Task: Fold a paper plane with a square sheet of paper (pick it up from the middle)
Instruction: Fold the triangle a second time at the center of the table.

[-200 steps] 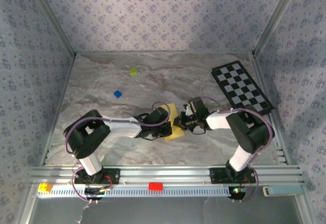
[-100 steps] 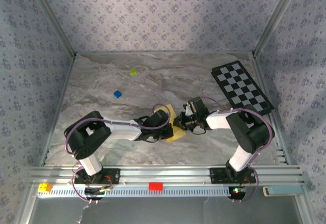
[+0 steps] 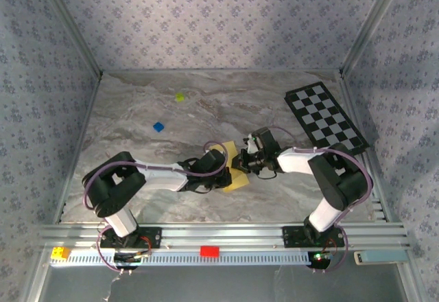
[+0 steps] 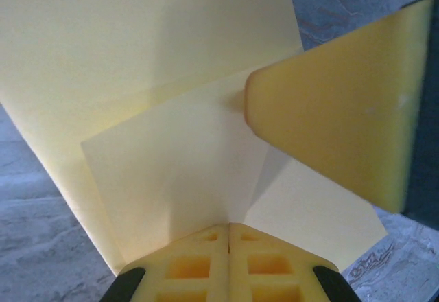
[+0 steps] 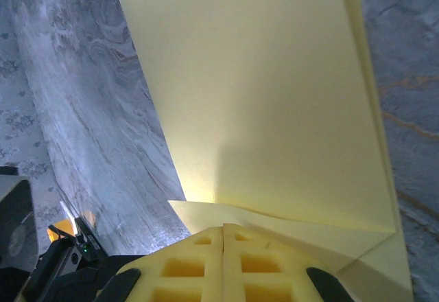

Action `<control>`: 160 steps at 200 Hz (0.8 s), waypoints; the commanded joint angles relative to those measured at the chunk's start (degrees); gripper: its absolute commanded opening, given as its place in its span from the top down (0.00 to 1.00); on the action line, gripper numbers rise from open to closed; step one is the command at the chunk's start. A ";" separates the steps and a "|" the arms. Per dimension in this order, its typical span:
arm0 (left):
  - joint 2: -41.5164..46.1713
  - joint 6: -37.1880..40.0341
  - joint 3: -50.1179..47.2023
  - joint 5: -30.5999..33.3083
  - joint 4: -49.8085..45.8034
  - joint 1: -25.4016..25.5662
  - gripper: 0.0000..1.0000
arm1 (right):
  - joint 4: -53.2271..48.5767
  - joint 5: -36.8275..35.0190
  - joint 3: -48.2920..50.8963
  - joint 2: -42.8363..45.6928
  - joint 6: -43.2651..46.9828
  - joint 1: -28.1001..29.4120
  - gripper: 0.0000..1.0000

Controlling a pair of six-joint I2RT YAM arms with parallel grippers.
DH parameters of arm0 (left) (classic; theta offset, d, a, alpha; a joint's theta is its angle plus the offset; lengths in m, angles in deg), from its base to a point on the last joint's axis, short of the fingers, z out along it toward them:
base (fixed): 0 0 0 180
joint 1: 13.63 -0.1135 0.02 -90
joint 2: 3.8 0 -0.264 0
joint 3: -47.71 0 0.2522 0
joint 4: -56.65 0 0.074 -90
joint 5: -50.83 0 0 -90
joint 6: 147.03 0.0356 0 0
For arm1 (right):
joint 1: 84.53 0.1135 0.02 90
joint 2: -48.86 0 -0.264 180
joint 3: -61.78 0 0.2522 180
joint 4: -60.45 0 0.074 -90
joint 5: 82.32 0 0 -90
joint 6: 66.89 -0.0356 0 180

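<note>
**Left claw** (image 4: pixel 228 230): jaws fully closed, yellow pads pressed together on a raised crease of the sheet of paper (image 4: pixel 158 62).

**Right claw** (image 5: pixel 223 232): jaws fully closed, over a folded flap of the same sheet. It faces the left claw across the paper, and one of its pads (image 4: pixel 336 110) lies against the sheet just ahead of and to the right of the left claw.

**Sheet of paper**: yellow, partly folded, lying on the worktop under the two claws.

**Checkered board** (image 3: pixel 326 117): flat, beyond and to the right of the right claw, well apart.

**Yellow-green block** (image 3: pixel 180 97): beyond and to the left of the left claw, well apart.

**Blue block** (image 3: pixel 158 127): beyond and to the left of the left claw, nearer than the yellow-green block.
</note>
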 commanded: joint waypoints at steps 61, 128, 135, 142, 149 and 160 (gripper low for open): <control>4.44 0.20 -2.18 -0.83 1.12 0.76 0.94 | -2.56 -5.13 2.81 -3.38 -1.69 0.29 0.99; 1.59 -0.77 -2.02 -1.92 4.08 0.93 0.91 | -0.88 -5.59 4.38 -2.96 -2.79 0.18 0.99; 1.35 -1.34 -2.14 -1.77 3.81 0.97 0.92 | -0.68 -5.63 4.58 -2.95 -2.90 0.23 0.99; 1.17 -2.13 -2.45 -1.54 3.19 0.97 0.93 | -0.59 -5.71 4.69 -2.99 -2.92 0.19 0.99; 1.09 -2.98 -3.02 -1.31 3.21 1.17 0.94 | -0.69 -5.76 4.75 -3.01 -2.92 0.17 0.99; 1.17 -4.16 -4.10 -0.99 3.79 1.45 0.94 | -0.70 -5.81 4.86 -3.26 -2.84 0.04 0.99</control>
